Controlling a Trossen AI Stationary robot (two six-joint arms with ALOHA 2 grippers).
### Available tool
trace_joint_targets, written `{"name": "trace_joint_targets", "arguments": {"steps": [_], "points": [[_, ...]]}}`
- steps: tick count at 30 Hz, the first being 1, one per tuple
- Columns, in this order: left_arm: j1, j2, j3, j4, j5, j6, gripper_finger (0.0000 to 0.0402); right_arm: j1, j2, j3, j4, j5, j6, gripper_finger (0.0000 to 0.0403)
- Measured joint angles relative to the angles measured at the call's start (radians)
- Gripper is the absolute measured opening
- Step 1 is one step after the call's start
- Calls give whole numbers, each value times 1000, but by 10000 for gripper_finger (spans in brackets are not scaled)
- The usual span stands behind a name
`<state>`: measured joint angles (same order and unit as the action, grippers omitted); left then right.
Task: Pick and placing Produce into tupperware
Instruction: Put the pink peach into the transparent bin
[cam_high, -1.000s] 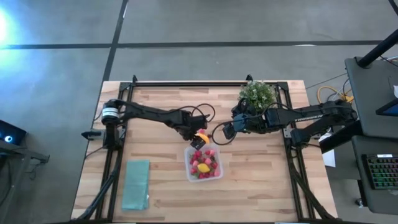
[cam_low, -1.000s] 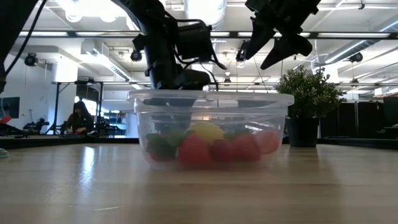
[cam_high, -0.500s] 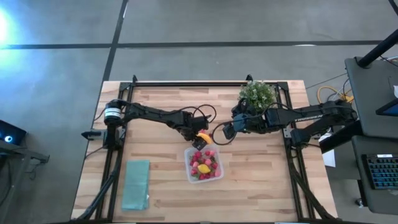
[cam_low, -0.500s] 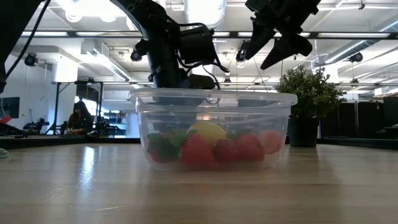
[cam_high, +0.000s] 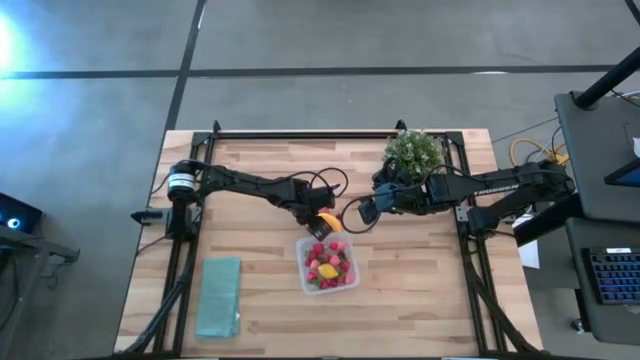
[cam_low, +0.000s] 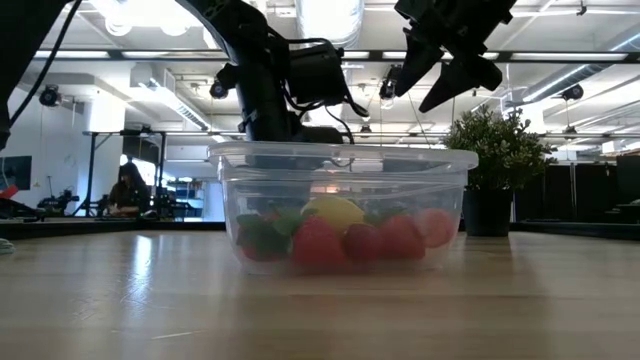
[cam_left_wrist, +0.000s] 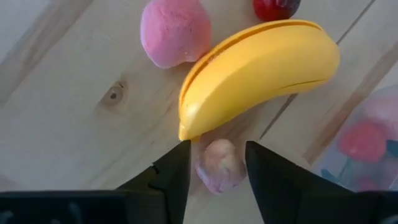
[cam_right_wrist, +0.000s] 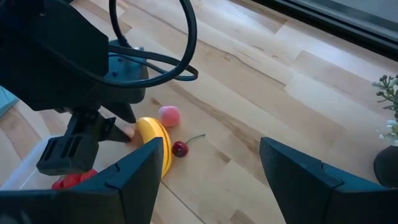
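Pick step atm: left hand (cam_left_wrist: 214, 163) is being closed round a small pale pink piece (cam_left_wrist: 219, 167) on the surface by the banana (cam_left_wrist: 258, 71), just beside the tupperware (cam_high: 328, 264). Grip not confirmed yet; lift needed next. Right hand (cam_right_wrist: 208, 171) hovers open.

The left wrist view crops a red fruit (cam_left_wrist: 276, 7) at its edge and shows the tupperware (cam_left_wrist: 373, 149) only as a blurred corner, while the left gripper (cam_low: 300, 125) sits half hidden behind the box's rim in the low view.
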<state>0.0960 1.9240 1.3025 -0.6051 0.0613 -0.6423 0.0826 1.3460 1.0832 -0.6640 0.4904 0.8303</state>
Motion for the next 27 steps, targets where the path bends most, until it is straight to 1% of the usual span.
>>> {"name": "trace_joint_targets", "arguments": {"steps": [9, 16, 27], "points": [[1, 15, -5, -6, -14, 3, 136, 0, 0, -1, 0, 0, -4, 258], [-10, 48, -15, -24, 26, -3, 136, 0, 0, -5, -3, 4, -8, 258], [-16, 26, -17, -25, 30, 28, 145, -3, 0, -5, -7, 8, -23, 258]]}}
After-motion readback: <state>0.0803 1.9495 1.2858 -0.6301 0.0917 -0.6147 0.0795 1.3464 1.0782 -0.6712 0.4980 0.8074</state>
